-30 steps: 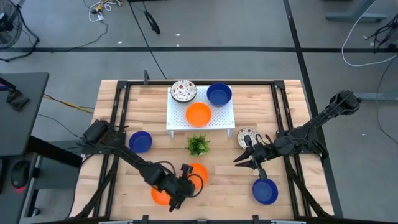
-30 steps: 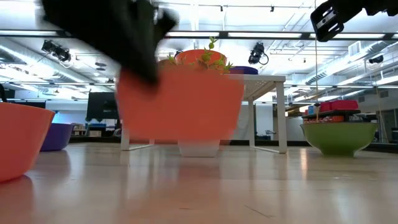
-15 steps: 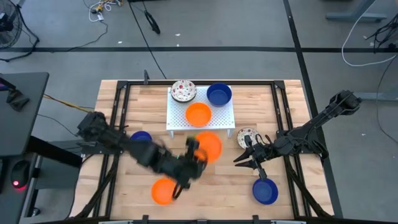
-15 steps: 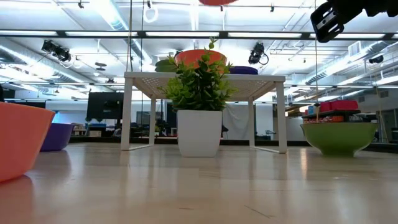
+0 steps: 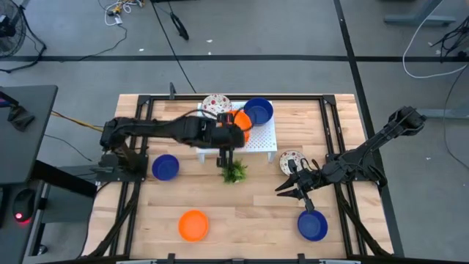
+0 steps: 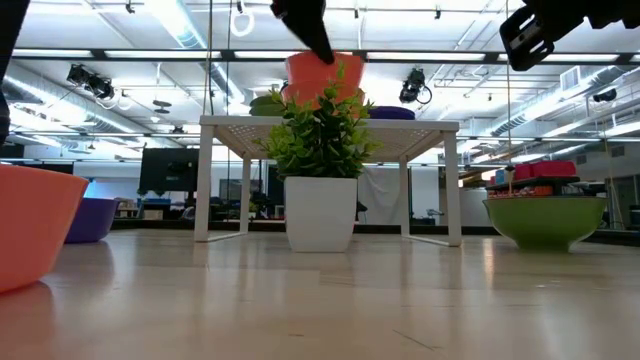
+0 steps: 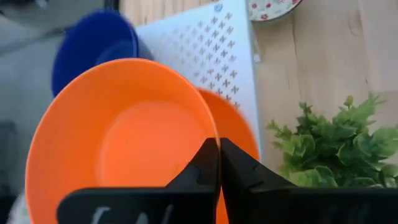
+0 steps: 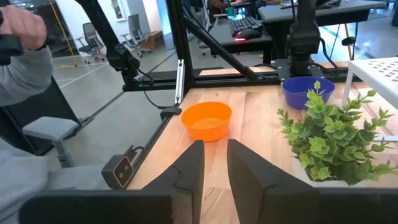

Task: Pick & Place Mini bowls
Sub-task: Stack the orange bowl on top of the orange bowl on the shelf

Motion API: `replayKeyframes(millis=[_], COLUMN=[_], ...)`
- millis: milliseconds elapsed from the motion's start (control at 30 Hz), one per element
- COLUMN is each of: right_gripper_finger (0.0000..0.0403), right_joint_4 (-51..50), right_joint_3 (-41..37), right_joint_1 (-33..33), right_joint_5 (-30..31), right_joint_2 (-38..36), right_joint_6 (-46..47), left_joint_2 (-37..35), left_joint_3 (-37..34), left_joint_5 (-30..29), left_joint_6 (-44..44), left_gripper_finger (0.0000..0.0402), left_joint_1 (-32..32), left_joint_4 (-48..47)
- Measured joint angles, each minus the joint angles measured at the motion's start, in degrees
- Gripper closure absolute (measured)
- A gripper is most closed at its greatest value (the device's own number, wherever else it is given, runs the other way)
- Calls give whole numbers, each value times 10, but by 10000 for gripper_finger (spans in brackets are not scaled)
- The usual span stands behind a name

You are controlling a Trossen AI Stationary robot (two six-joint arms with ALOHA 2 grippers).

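Observation:
My left gripper [image 7: 218, 155] is shut on an orange mini bowl [image 7: 124, 130] and holds it in the air over the white rack [image 5: 258, 136]. In the high view that gripper [image 5: 234, 128] and bowl [image 5: 242, 119] cover a second orange bowl [image 7: 239, 127], which sits on the rack below. A blue bowl [image 5: 258, 111] and a speckled bowl [image 5: 216, 106] also sit on the rack. My right gripper [image 5: 293, 188] hovers open over the table's right part and touches nothing. My left gripper pinches the orange bowl's rim [image 7: 211, 132] between its two fingers, one finger on the inner side and one on the outer. The fingers come slanting down from the table's left. The bowl is lifted clear, over the rack and above the plant [image 6: 320, 135].
A small green plant [image 5: 234, 171] stands in front of the rack. On the table lie a blue bowl [image 5: 165, 166] at the left, an orange bowl [image 5: 193, 224] near the front, a blue bowl [image 5: 313, 225] at the front right and a speckled bowl [image 5: 290, 160] beside my right gripper.
My left gripper has carried the orange bowl up from the table's near edge toward the far edge, past the plant, until it is over the rack. The bowl is lifted clear and stays in the shut fingers. The other orange bowl stays near the front.

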Motion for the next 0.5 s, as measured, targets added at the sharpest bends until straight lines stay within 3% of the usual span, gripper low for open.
replayKeyframes(millis=[300, 500], right_gripper_finger=[328, 328], right_joint_4=[0, 0], right_joint_3=[0, 0], right_joint_1=[0, 0], right_joint_5=[0, 0], right_joint_2=[0, 0], right_joint_6=[0, 0], left_joint_2=[4, 5], left_joint_3=[0, 0], left_joint_5=[62, 63], left_joint_6=[-63, -76], left_gripper_finger=[390, 392], left_joint_1=[33, 33], left_joint_4=[-3, -2])
